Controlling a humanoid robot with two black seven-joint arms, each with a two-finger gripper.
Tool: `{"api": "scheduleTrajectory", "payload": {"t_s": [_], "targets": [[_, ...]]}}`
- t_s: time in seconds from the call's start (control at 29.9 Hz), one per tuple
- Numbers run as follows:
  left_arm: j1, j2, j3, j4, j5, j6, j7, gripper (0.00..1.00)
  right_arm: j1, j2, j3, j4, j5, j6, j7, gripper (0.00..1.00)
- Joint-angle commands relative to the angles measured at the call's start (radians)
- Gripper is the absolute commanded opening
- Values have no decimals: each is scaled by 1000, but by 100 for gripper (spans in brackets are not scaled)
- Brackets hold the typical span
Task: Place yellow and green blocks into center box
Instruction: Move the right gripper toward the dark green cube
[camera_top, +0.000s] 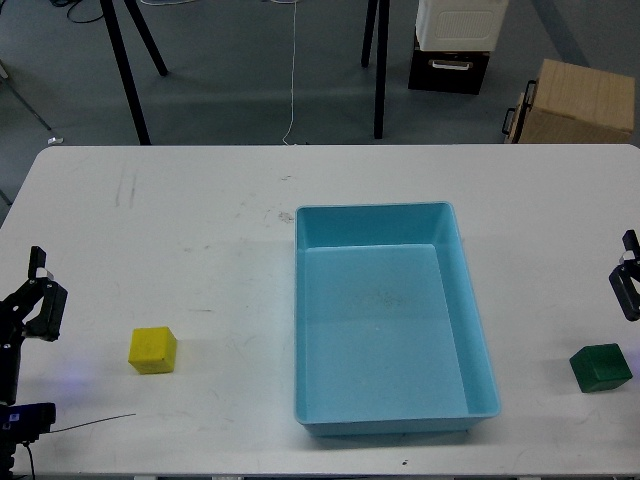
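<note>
Two blocks are seen: one yellow block (152, 350) and one green block (601, 367). One blue box (480, 330) is counted.

A white counter (200, 230) with rounded far corners fills most of the view; its surface carries faint dark scuffs and smudges. Beyond its far edge lies a grey floor (250, 70). Black stand legs (125, 70) slant down at the left, and another black leg (379, 80) stands near the middle. A thin white cable (293, 70) hangs to the floor. At the far right sit a black-and-white case (455, 45) and a brown wooden cabinet (578, 102).
</note>
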Motion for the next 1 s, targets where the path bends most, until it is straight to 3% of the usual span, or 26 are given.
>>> {"api": "scheduleTrajectory", "payload": {"t_s": [0.0,0.2,0.37,0.54,0.8,0.9,0.97], "targets": [[-2,-9,0,0,0,0,4,100,-2,1,-5,-1,1,0,-4,100],[-14,-9,-2,0,0,0,5,100,34,-97,-22,16,-7,0,-10,100],[-54,-16,-2,0,0,0,2,100,210,-382,-137,48,-158,-192,-9,100],[-77,-48,0,0,0,0,5,100,517,-608,-429,48,-246,-314,-18,100],[-106,-45,3,5,0,0,5,100,1121,-714,-1086,48,-511,-409,-127,100],[-122,-46,17,6,0,0,5,100,1336,-713,-1318,45,-646,-409,-188,100],[-126,-48,27,9,2,0,5,100,1453,-713,-1445,45,-717,-404,-255,100]]}}
